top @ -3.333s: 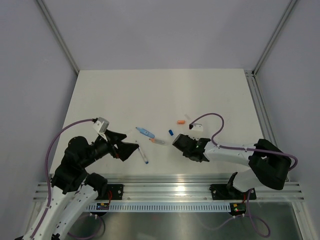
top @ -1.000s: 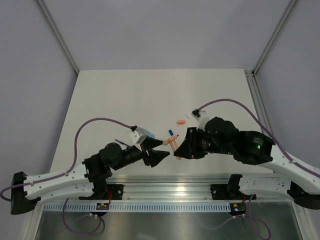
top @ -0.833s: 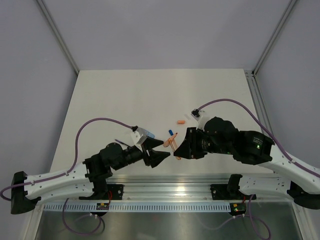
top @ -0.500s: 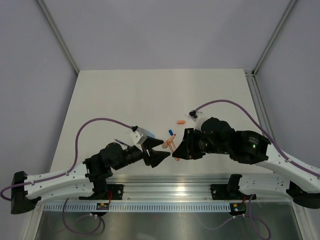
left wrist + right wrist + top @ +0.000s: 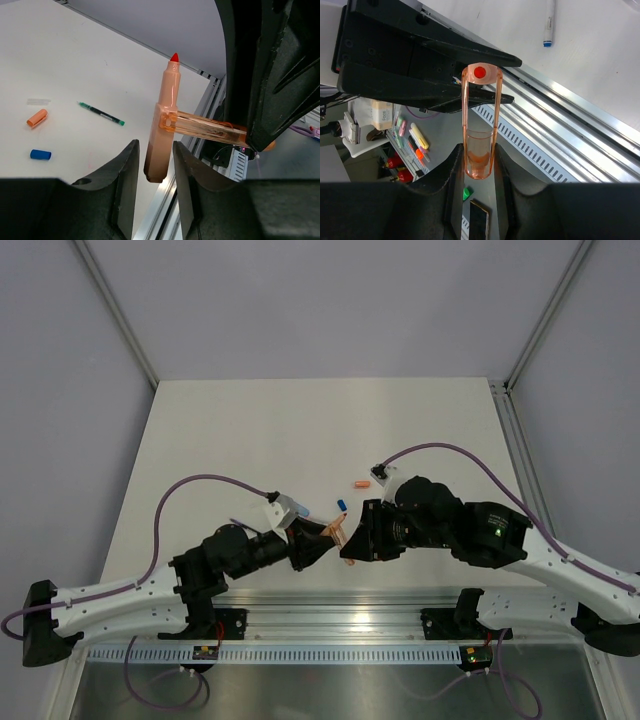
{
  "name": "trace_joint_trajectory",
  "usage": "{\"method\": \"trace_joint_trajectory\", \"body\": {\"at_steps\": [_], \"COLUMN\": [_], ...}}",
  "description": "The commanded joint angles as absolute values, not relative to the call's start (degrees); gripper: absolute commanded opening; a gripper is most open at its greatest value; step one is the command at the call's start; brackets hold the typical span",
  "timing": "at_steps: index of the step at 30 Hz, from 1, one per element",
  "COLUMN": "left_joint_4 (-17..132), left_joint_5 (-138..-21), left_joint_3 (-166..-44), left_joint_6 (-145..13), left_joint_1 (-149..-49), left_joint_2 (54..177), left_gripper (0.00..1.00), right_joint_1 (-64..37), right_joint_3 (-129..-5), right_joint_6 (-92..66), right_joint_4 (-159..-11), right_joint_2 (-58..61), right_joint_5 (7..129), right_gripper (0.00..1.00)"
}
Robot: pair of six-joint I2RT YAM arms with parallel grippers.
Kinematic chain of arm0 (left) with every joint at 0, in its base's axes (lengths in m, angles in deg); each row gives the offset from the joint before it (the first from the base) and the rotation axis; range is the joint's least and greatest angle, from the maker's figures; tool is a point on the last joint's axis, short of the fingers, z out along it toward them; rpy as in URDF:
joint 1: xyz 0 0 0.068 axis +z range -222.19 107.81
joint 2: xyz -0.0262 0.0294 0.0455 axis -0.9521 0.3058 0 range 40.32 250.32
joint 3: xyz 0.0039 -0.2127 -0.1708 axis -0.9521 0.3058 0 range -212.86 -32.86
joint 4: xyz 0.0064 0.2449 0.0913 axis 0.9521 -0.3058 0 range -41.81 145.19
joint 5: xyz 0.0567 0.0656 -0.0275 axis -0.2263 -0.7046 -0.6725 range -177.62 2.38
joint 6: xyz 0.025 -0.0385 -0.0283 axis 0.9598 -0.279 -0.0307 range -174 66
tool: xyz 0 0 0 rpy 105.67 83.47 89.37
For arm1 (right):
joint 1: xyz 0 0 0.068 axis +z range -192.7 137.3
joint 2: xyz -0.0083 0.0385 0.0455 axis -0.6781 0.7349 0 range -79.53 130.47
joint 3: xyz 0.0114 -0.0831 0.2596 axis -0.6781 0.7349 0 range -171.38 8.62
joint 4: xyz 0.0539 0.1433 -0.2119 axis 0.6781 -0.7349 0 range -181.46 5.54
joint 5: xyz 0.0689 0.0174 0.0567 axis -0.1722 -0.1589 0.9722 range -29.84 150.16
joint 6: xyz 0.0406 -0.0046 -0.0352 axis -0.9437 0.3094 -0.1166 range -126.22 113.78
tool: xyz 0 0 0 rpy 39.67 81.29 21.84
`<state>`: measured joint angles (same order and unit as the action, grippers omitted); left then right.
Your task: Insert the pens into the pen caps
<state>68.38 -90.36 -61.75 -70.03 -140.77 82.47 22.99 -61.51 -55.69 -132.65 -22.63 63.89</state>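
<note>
An orange pen (image 5: 167, 115) with a red tip hangs above the table's front edge between both grippers. Its blunt end sits between the jaws of my left gripper (image 5: 155, 146), which press close on it. A clear orange barrel (image 5: 205, 127) runs sideways from it into my right gripper (image 5: 476, 165), which is shut on that barrel (image 5: 480, 145). In the top view the left gripper (image 5: 322, 538) and right gripper (image 5: 347, 540) meet nose to nose. An orange cap (image 5: 36, 117), a blue cap (image 5: 40, 154) and a clear cap (image 5: 38, 101) lie on the table.
A thin dark green-tipped pen (image 5: 100, 113) lies on the table. A white pen with a blue end (image 5: 548, 25) lies near the front. Another thin dark pen (image 5: 240, 525) rests left of the left arm. The metal rail (image 5: 340, 625) runs along the near edge.
The left jaws have narrowed onto the pen's blunt end. The right gripper has carried the orange pen slightly left toward the left gripper.
</note>
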Motion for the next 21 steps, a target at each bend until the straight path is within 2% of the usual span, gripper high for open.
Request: {"method": "trace_joint_trajectory", "body": {"at_steps": [1, 3, 4, 7, 11, 17, 21], "left_joint_4": [72.7, 72.6, 72.7, 72.4, 71.1, 69.9, 69.3], "left_joint_5": [-89.6, -89.8, -89.8, -90.3, -90.7, -89.8, -89.9], "left_joint_3": [-64.2, -64.2, -64.1, -64.1, -64.0, -62.7, -61.9], "left_joint_6": [-69.3, -69.3, -69.3, -69.3, -69.5, -70.3, -70.6], "left_joint_1": [-141.0, -141.0, -141.1, -141.1, -141.0, -141.1, -141.3], "left_joint_2": [82.5, 82.4, 82.1, 81.6, 81.4, 81.3, 80.5], "left_gripper": [0.31, 0.24, 0.16, 0.0, 0.0, 0.0, 0.0], "right_joint_1": [23.3, 23.3, 23.3, 23.3, 23.3, 23.3, 23.3], "right_joint_3": [-61.7, -61.7, -61.7, -61.7, -63.3, -68.5, -71.1], "right_joint_6": [-56.0, -56.1, -56.1, -55.9, -55.2, -53.1, -50.9], "right_joint_4": [-130.3, -130.6, -130.9, -131.6, -134.7, -139.5, -140.0], "right_joint_2": [-22.8, -22.8, -22.8, -22.8, -22.7, -22.8, -20.6], "right_joint_5": [65.4, 65.3, 65.3, 65.0, 63.1, 51.9, 49.0], "right_gripper": [0.05, 0.05, 0.05, 0.05, 0.05, 0.06, 0.07]}}
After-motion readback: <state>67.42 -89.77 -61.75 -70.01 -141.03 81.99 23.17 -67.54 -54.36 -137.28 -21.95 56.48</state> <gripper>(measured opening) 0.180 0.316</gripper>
